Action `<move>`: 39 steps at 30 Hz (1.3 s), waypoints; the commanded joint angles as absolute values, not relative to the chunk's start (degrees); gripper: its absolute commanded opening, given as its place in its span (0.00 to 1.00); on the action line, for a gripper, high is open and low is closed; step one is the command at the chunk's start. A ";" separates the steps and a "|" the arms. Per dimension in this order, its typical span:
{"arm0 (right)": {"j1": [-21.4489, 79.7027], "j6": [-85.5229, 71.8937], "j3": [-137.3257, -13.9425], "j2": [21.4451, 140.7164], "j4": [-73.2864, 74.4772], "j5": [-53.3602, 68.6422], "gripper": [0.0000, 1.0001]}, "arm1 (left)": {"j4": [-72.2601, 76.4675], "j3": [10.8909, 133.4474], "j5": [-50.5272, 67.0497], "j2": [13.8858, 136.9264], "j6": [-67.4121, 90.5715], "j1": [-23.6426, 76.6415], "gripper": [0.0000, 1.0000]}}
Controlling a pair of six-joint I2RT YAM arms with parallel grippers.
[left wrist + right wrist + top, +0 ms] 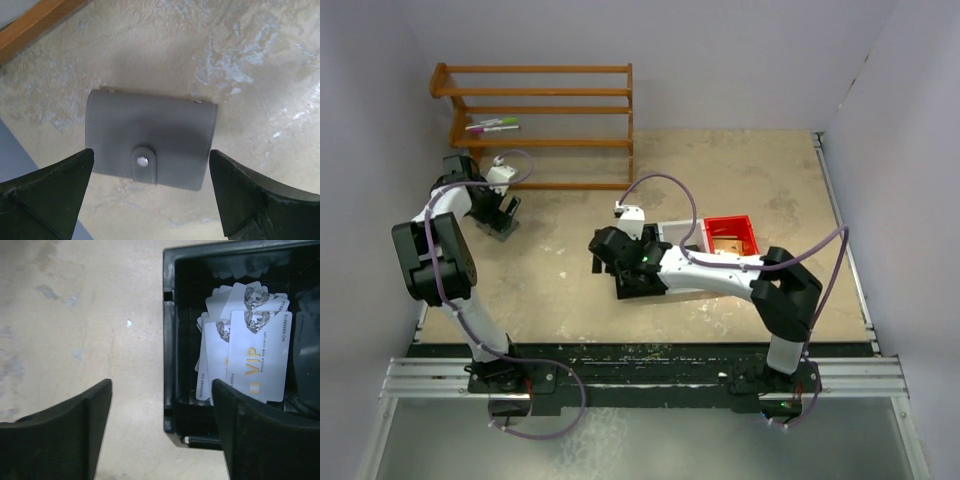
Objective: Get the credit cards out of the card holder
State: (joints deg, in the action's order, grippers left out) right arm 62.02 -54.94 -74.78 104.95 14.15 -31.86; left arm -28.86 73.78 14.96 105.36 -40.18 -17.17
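Observation:
The card holder (150,137), a flat grey wallet, lies closed on the table with its snap tab fastened. My left gripper (150,172) is open above it, one finger off each short side, touching nothing. From the top view the left gripper (501,218) mostly hides the holder. Several pale silvery credit cards (257,365) with gold VIP lettering lie in the black bin (170,365). My right gripper (160,410) is open and empty, straddling that bin's left wall; it also shows in the top view (610,262). No tan-gold card shows.
A wooden rack (545,120) with markers (492,126) stands at the back left, close behind the left gripper. A white bin (677,233) and a red bin (732,235) sit beside the black bin (640,285), under the right arm.

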 commanded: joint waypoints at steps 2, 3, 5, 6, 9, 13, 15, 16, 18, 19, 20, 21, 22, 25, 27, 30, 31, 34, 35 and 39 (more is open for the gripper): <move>63.35 -54.47 -74.71 95.92 13.20 -34.93 0.91 | -29.33 79.07 17.32 110.37 -43.94 -17.61 0.99; 63.61 -54.34 -74.06 94.49 13.55 -35.25 0.95 | -29.51 79.44 18.00 110.99 -43.99 -17.74 0.99; 64.11 -54.21 -72.58 91.74 13.79 -35.42 1.00 | -29.49 79.77 18.95 111.85 -44.31 -18.00 0.99; 64.34 -54.15 -71.65 90.43 13.67 -35.34 1.00 | -29.33 79.83 19.28 112.33 -44.43 -18.08 0.99; 65.28 -54.14 -69.62 87.20 13.48 -35.24 1.00 | -29.15 80.83 19.88 114.11 -43.87 -18.65 0.99; 66.49 -55.36 -67.92 84.37 14.55 -35.79 1.00 | -29.15 81.72 20.98 115.50 -43.35 -19.64 0.99; 66.97 -55.46 -67.77 83.72 15.11 -36.13 1.00 | -31.07 81.65 22.23 115.87 -44.53 -19.69 1.00; 67.24 -55.46 -67.86 83.56 15.39 -36.44 0.99 | -32.47 81.53 23.26 115.93 -45.22 -19.68 0.98; 67.70 -55.57 -68.38 83.62 16.23 -37.11 0.99 | -36.60 81.13 26.42 115.61 -46.87 -19.66 0.99; 67.90 -55.69 -68.77 83.67 16.96 -37.31 0.99 | -39.06 80.60 28.15 115.09 -47.79 -19.66 1.00; 68.13 -55.77 -69.22 83.75 17.30 -37.49 0.99 | -41.38 79.82 29.69 114.30 -48.69 -19.63 0.99; 68.40 -55.81 -69.53 83.69 17.46 -37.65 0.98 | -42.45 78.09 30.96 113.14 -49.81 -19.60 0.99; 68.65 -55.81 -69.74 83.67 17.61 -37.81 0.98 | -43.18 76.56 31.95 111.90 -51.25 -19.58 0.99; 69.19 -56.17 -70.04 83.61 18.19 -38.25 0.98 | -45.47 72.67 33.02 108.23 -54.32 -18.84 1.00; 69.68 -57.14 -70.05 83.42 18.94 -38.67 0.98 | -47.29 70.05 33.08 105.61 -56.15 -17.17 0.99; 70.61 -58.86 -69.37 82.69 20.02 -39.46 0.98 | -47.96 65.88 32.45 101.26 -57.37 -13.93 0.99; 70.87 -59.44 -68.92 82.33 20.30 -39.73 0.98 | -47.96 64.81 32.25 99.85 -57.39 -12.50 0.99; 71.27 -61.35 -67.40 81.32 20.96 -39.86 0.98 | -49.31 63.86 32.22 96.10 -56.50 -9.03 0.99; 71.40 -61.83 -66.82 81.04 21.12 -39.90 0.98 | -50.55 64.59 32.92 94.93 -56.24 -8.49 0.99; 71.92 -63.16 -65.80 80.26 21.67 -40.17 0.98 | -57.34 72.15 35.63 91.60 -55.94 -8.34 0.99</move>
State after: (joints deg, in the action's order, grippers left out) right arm 71.26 -59.72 -66.46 82.41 20.34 -36.86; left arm -49.76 65.14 30.83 96.23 -55.13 -7.73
